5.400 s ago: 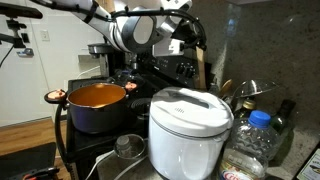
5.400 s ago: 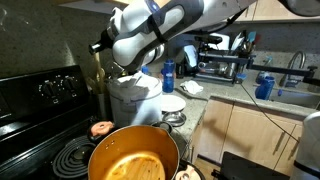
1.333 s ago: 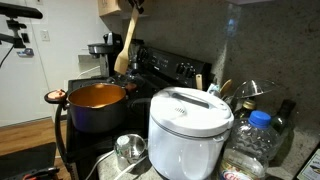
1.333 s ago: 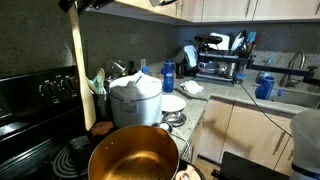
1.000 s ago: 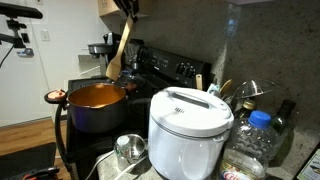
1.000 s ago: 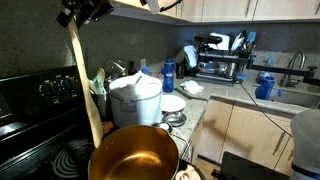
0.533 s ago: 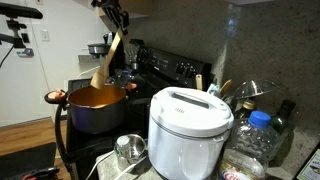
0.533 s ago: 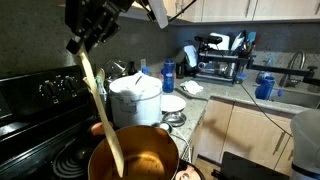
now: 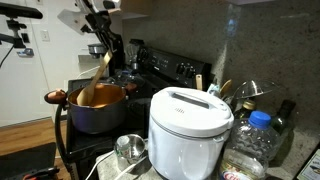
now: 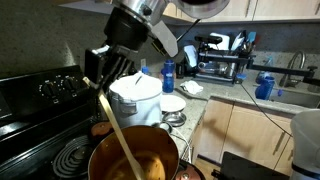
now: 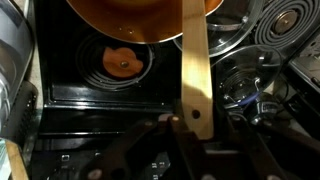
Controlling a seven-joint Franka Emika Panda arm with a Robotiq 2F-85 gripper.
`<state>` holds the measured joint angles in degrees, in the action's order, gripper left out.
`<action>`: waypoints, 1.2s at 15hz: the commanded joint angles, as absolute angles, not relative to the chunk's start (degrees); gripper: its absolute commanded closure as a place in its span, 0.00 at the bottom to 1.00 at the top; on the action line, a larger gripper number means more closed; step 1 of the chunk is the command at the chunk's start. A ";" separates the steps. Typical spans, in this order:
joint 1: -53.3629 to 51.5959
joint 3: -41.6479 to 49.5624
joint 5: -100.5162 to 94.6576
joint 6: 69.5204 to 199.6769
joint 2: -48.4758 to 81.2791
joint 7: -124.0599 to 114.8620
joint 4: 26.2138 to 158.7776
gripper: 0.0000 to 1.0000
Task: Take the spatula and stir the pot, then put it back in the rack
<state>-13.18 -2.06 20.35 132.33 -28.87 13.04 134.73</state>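
My gripper [image 9: 104, 52] is shut on the handle end of the long pale wooden spatula [image 9: 92, 83]. It also shows in an exterior view [image 10: 101, 80] and in the wrist view [image 11: 197, 125]. The spatula [image 10: 124, 138] slants down into the dark pot [image 9: 98, 115] with the orange inside, which stands on the stove. The blade end is down inside the pot [image 10: 155, 150]. In the wrist view the spatula [image 11: 195, 60] runs up from between my jaws to the pot [image 11: 140, 18] at the top edge.
A white rice cooker [image 9: 190, 125] stands next to the pot, with a steel cup [image 9: 129, 149] in front and a water bottle [image 9: 252, 140] beside it. A utensil rack [image 9: 222, 95] sits behind the cooker. Black stove burners [image 11: 289, 20] lie around the pot.
My gripper came down from near the cabinets toward the pot, and the spatula's blade went from above the rim down into the pot.
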 commanded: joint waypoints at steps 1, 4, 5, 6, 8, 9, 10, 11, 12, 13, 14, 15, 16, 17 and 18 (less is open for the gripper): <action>-10.42 -4.36 14.75 134.77 -31.60 9.39 139.31 0.92; -6.85 -6.37 5.34 135.75 -32.34 4.27 140.02 0.92; -5.96 -6.99 2.77 137.06 -32.35 2.79 139.96 0.92; -5.40 -7.43 1.04 139.10 -32.46 1.46 140.21 0.92; -5.63 -7.60 0.94 145.15 -31.95 -1.07 140.91 0.92; -6.19 -7.39 2.07 147.78 -31.73 -1.70 141.19 0.92; -6.77 -7.31 2.96 150.94 -31.52 -2.28 141.63 0.92; -7.51 -7.09 4.03 153.81 -31.33 -2.80 142.04 0.92; -8.58 -6.68 5.54 157.17 -31.00 -3.03 142.59 0.92; -10.09 -5.99 7.50 159.40 -30.56 -2.93 142.89 0.92; -12.69 -4.56 10.47 160.73 -30.04 -1.59 143.07 0.92; -15.72 -2.82 13.94 161.42 -29.73 -0.14 143.20 0.92; -19.45 -0.54 17.93 160.85 -29.51 1.75 142.99 0.92; -21.79 0.86 20.74 159.73 -29.39 2.96 142.65 0.92; -23.64 2.34 23.05 157.32 -29.59 4.51 142.18 0.92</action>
